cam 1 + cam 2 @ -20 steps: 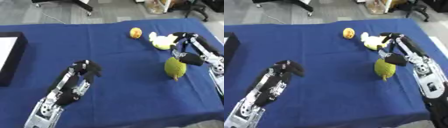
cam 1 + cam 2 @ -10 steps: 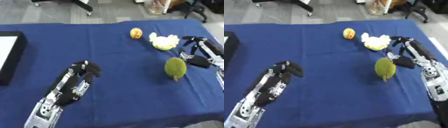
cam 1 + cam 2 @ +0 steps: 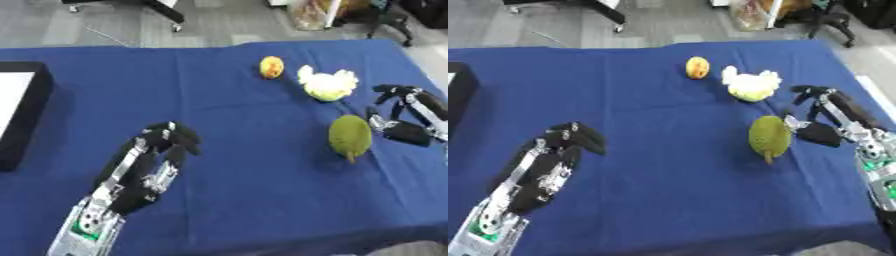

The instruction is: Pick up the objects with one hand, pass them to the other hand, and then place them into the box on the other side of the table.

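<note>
Green and spiky, the jackfruit is lying at three o'clock on the tablecloth, the empty right hand hovering beside it with fingers relaxed, seemingly poised to grasp.

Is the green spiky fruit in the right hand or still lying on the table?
On the table. The green fruit lies on the blue cloth, and the right hand sits beside it, fingers not around it.
</note>
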Robot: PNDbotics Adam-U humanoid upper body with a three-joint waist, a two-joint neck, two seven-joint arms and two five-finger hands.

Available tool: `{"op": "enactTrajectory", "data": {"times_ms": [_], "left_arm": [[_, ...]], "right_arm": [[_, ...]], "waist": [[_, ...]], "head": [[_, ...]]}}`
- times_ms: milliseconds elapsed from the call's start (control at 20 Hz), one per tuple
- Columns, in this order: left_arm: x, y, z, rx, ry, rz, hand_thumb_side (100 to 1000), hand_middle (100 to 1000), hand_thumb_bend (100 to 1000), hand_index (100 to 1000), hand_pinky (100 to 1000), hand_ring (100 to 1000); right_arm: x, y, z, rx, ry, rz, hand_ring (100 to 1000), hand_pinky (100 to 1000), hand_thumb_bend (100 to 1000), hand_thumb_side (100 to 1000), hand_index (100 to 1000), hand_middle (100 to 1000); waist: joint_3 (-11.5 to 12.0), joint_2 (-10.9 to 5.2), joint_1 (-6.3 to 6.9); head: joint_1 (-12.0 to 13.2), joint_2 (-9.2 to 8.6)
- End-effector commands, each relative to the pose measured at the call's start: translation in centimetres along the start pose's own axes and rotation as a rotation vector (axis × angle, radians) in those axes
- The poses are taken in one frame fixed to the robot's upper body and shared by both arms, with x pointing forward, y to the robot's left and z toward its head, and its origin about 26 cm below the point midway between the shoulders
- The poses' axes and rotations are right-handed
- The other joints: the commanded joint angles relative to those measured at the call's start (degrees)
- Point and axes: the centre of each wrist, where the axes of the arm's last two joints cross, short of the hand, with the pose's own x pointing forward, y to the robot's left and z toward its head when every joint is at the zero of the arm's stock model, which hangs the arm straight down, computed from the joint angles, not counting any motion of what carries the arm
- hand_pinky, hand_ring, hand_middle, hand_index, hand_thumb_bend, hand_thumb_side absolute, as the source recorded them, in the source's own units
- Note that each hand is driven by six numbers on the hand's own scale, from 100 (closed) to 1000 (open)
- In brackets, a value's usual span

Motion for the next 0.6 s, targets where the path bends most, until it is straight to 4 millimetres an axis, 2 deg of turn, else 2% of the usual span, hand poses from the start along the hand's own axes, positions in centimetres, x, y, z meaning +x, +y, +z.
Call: {"op": "enactTrajectory", "data": {"times_ms": [50,600], "left_arm": [[0.4,0.5,-0.1,0.001,-0.014,-0.021,629,622,100,621,762,588],[0.4,0.6,-0.1,0.003,-0.013,-0.024,628,621,100,621,762,587]], "right_arm": [[-0.2,-1.6,0.3,0.008,-0.010,0.039,450,746,162,628,900,679],[-0.1,-1.7,1.3,0.041,-0.049,0.008,443,746,144,645,895,661]], "waist": [[0.0,-0.77,-0.17],[-0.2,-0.80,-0.24]], "head": [[-0.2,0.30],[-0.3,0.30]]}}
